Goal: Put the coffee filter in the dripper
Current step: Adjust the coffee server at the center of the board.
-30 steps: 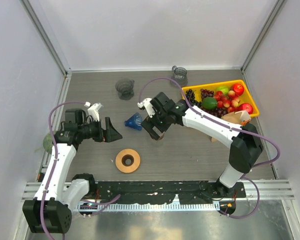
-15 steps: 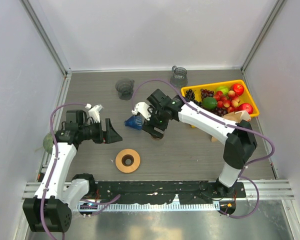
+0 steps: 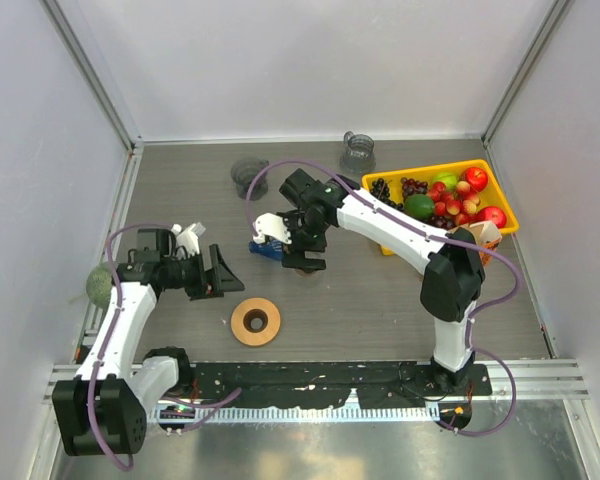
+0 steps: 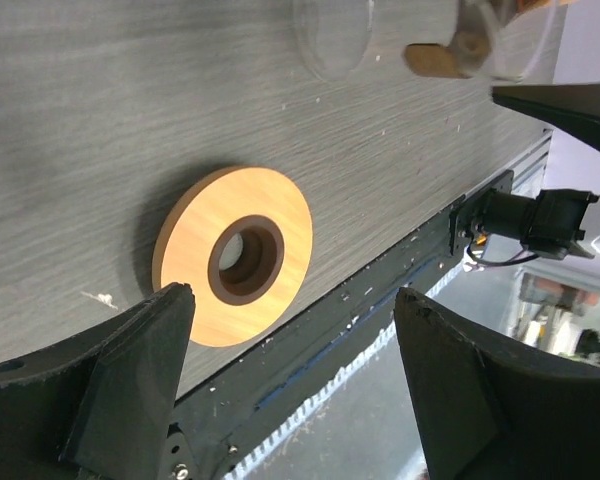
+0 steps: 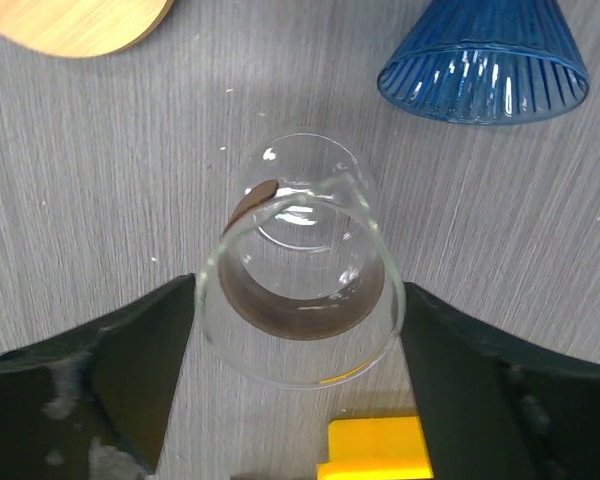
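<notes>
At bench centre, noted right gripper [image 3: 302, 262] swung left and slightly toward the far edge over the last second, wrist rotated. Found jaws spread wide, holding nothing, straddling a glass jar [image 5: 300, 290] with brown collar; cannot tell contact. Located blue dripper [image 5: 483, 55], apparently on its side, just beside that jar. Noted left gripper [image 3: 223, 280] lowered slightly, jaws wide, empty, facing wooden ring [image 4: 233, 255]. Found filter [image 3: 472, 236] near right edge, just beside yellow tray [image 3: 430, 169], well apart from both grippers. Judge task barely begun: positioning around glass jar first, filter pick-up not yet started. Recorded grey wood-grain bench [image 3: 380, 310], lightly speckled; plain white walls on three sides; open room between ring and dripper for a set-down.
</notes>
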